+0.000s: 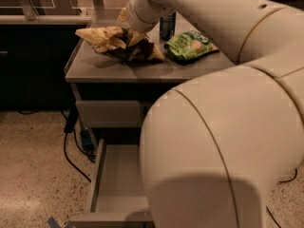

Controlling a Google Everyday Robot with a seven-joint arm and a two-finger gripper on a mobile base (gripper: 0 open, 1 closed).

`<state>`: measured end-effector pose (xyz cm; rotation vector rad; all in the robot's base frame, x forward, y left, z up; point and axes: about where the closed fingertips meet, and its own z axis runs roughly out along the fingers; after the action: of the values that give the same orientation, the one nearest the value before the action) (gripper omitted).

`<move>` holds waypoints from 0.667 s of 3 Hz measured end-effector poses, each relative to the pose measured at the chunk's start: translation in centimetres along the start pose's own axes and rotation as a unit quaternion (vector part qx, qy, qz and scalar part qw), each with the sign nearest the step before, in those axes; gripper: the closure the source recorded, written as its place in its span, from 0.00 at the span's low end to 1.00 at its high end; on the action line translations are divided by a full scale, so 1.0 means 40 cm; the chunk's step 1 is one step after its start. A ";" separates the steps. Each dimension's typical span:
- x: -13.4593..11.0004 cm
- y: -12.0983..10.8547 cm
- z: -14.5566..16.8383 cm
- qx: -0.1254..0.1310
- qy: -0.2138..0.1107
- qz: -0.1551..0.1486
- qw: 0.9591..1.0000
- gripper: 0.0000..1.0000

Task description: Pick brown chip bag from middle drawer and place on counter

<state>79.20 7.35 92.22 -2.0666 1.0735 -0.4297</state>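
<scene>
Watching the tool at the brown bag on the tabletop

My view is mostly filled by the cream arm point(228, 127), which bulks up the right and lower part of the picture and reaches back over the cabinet to the back of its top. Under it lies the speckled floor point(33, 165).

The grey tabletop point(95, 68) carries everything else I can see. Below its front edge sits a closed drawer front point(109, 114), and below that the drawer point(118, 179) stands pulled out towards me, its flat floor showing bare where the arm does not cover it.

On the tabletop, the brown bag point(133, 51) lies towards the back left, crumpled, with its pale wrinkled end sticking out to the left and lifted a little off the surface, a shadow beneath it. Just to its right, apart from it, the green bag point(190, 45) lies flat. A dark can point(167, 26) stands upright behind the two bags, between them.

The tool point(132, 31) is right at the top of the brown bag, at the end of the arm's wrist, and little of it shows. It is wide open, but I cannot tell whether it has hold of the bag.

A black cable point(71, 151) trails on the floor left of the drawer.
</scene>
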 end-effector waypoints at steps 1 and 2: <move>0.000 0.000 0.000 0.000 0.000 0.000 1.000 0.00; 0.000 0.000 0.000 0.000 0.000 0.000 1.000 0.00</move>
<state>79.20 7.35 92.22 -2.0666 1.0735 -0.4296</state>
